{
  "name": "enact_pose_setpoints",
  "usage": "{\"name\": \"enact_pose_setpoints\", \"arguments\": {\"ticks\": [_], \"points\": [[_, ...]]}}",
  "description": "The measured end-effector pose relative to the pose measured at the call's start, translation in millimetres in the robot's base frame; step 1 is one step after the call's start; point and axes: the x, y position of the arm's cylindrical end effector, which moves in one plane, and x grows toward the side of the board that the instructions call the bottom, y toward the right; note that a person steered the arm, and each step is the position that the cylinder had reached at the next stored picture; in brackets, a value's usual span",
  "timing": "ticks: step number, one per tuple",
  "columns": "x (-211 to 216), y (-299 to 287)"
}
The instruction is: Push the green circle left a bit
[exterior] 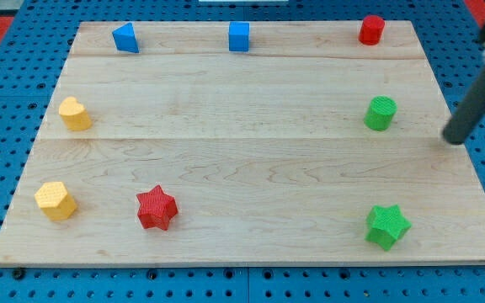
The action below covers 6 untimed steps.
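There is no claw on this arm, only a dark rod holding nothing, and my tip (455,139) sits near the worktop's (251,160) right edge, to the view's right of the green circle (381,113) and apart from it. Beyond that block, a red cylinder (371,29) stands toward the view's top and a green star (387,226) toward the bottom. Farther left are two blue blocks (239,37) (125,38), a red star (157,208) and two yellow blocks (74,114) (55,200).
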Motion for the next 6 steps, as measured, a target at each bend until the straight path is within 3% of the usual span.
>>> {"name": "enact_pose_setpoints", "arguments": {"ticks": [1,4,5,6], "points": [[-20,-62],[-38,-11],[-55,-18],[-64,-61]]}}
